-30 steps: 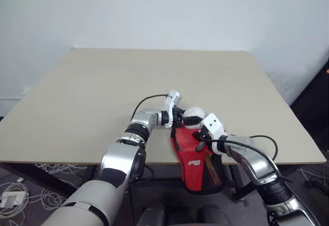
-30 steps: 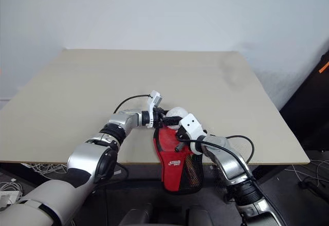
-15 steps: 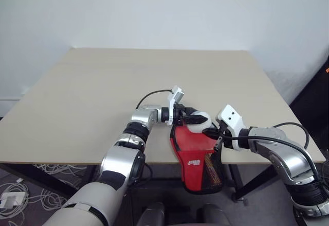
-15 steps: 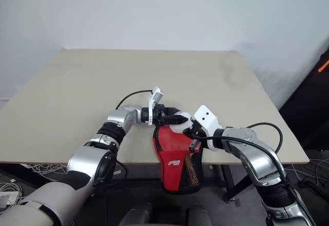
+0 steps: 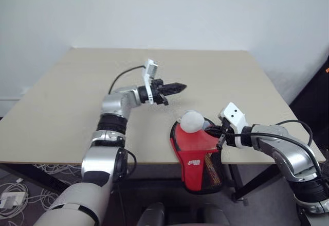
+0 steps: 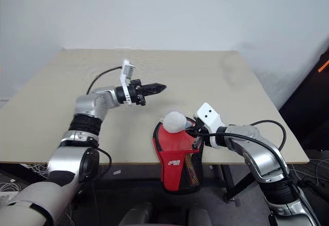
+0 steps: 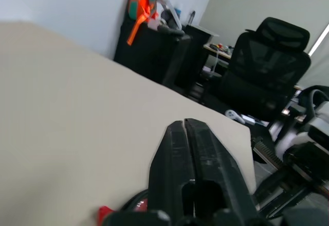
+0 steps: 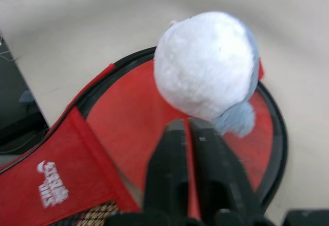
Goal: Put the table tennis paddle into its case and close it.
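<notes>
The red case [image 5: 194, 148] lies at the table's front edge, its round black-rimmed part on the top and its logo and mesh end hanging over. A white fluffy ball [image 5: 191, 121] rests on the round part. My right gripper [image 5: 212, 132] is at the case's right rim; in the right wrist view its fingers [image 8: 174, 143] stand nearly together with a strip of the red fabric between them. My left gripper [image 5: 181, 86] hovers above the table, up and left of the case, shut and empty, pointing right. The paddle is hidden.
The beige table [image 5: 77, 97] stretches far behind and to both sides of the case. A white wall stands behind it. Cables [image 5: 20, 190] lie on the floor at the left. A black office chair [image 7: 267, 66] stands past the table's right side.
My left gripper let go of the white ball, shut, and rose up and away to the left. The ball now sits on the case. My right arm swung out rightward earlier, then stayed.
</notes>
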